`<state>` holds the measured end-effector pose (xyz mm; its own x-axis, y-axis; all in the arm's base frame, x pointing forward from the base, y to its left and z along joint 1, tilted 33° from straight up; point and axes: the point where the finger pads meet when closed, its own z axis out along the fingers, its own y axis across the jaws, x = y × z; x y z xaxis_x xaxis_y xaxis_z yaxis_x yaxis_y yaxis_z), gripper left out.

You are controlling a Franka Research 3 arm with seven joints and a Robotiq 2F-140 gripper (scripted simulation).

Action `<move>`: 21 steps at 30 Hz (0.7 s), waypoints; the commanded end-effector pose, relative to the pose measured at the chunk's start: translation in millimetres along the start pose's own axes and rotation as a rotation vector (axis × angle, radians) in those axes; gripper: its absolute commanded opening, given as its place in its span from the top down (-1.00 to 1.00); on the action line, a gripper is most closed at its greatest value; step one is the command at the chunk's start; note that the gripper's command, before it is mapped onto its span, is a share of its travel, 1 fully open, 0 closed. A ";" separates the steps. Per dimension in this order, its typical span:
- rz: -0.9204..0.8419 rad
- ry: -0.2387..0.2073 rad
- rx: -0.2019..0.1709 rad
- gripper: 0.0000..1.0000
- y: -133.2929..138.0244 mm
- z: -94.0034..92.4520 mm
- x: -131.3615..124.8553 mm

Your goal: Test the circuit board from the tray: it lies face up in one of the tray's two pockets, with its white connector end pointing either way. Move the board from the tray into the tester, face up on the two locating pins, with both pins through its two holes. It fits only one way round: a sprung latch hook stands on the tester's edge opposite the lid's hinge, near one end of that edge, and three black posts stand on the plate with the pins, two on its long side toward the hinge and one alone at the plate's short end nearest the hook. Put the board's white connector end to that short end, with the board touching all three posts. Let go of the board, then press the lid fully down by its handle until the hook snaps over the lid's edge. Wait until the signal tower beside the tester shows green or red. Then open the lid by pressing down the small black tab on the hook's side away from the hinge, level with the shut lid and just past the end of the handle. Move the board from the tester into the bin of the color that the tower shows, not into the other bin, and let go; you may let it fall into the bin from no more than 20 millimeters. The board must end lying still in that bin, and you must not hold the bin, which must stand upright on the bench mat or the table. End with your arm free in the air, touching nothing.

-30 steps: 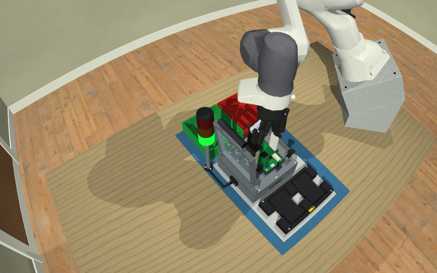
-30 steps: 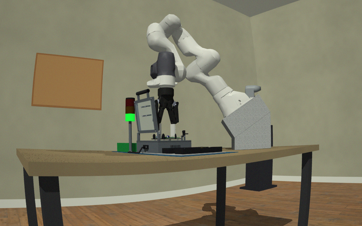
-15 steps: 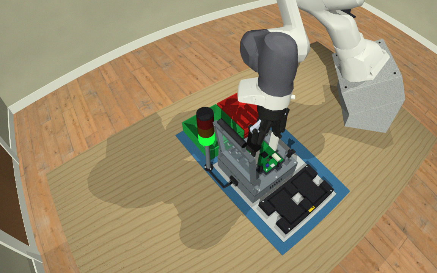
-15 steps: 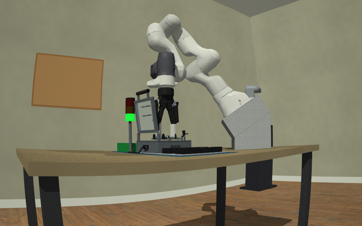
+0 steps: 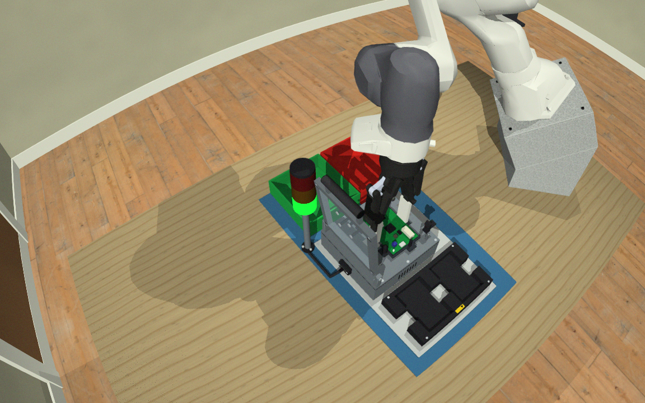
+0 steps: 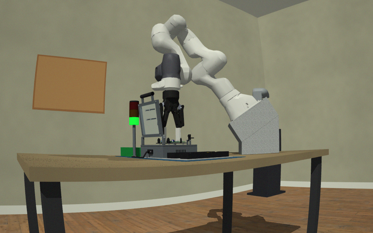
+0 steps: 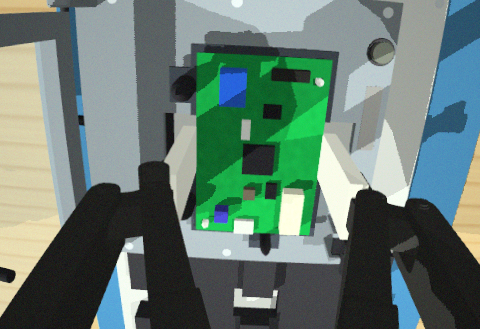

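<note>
The green circuit board [image 5: 397,235] [image 7: 292,212] lies face up on the tester's plate [image 5: 379,250], white connector toward the tray side. It also shows in the wrist view [image 7: 263,143]. My gripper [image 7: 258,151] reaches straight down into the tester, its two white pads against the board's long edges; it is shut on the board, which rests level on the plate. In the side view the gripper [image 6: 172,136] reaches down to board level. The lid [image 6: 150,118] [image 5: 342,197] stands open and upright, handle on top. The signal tower [image 5: 303,200] shows green.
The green bin [image 5: 287,190] and the red bin [image 5: 352,160] stand behind the tester, green nearest the tower. The black tray [image 5: 437,293] lies in front, both pockets empty. The latch hook [image 5: 427,225] stands on the tester's right edge. The upright lid is close to my left finger.
</note>
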<state>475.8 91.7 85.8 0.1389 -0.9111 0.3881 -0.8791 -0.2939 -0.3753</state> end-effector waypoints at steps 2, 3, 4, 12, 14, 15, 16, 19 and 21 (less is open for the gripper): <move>0.000 0.001 -0.001 0.09 0.4 0.0 0.3; 0.000 0.001 -0.001 0.09 0.4 0.0 0.3; 0.000 0.001 -0.001 0.09 0.4 0.0 0.3; 0.000 0.001 -0.001 0.09 0.4 -1.0 0.3; 0.000 0.001 -0.001 0.09 0.5 -1.8 0.3; 0.000 0.001 -0.001 0.09 0.5 -1.9 0.3; 0.000 0.001 -0.001 0.09 0.5 -2.0 0.3; 0.000 0.001 -0.001 0.09 0.5 -2.5 0.3; 0.000 0.001 -0.001 0.09 0.5 -3.4 0.3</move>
<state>474.9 92.2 87.4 0.1368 -0.9123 0.3859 -0.8796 -0.2911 -0.3763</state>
